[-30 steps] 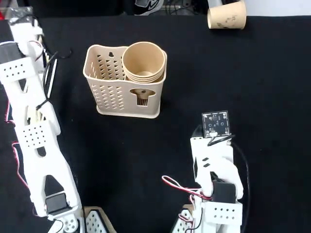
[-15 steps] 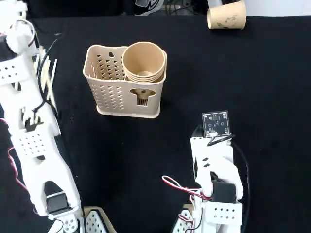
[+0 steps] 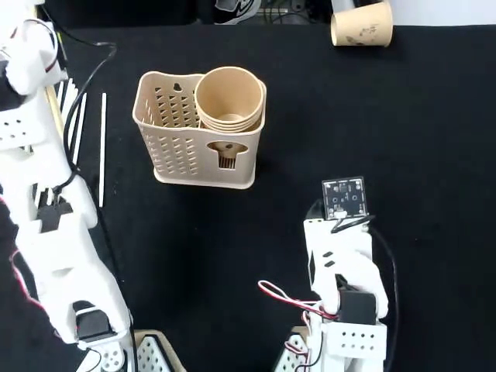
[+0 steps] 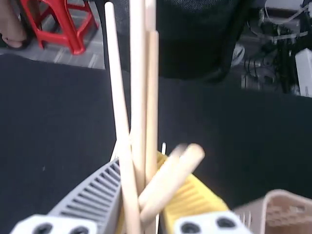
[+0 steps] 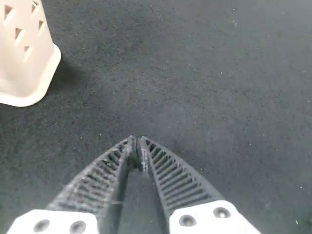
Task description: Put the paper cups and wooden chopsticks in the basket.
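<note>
Several chopsticks sit clamped in the left gripper, long axes running out past its tips, basket lying to that arm's right, nearer it than the closed, empty right gripper

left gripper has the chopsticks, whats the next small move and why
Probably swing the left gripper toward the basket, aiming for the compartment beside the stacked paper cups. The wooden chopsticks are clamped in its jaws, but the high view shows that arm off to the basket's side.
</note>
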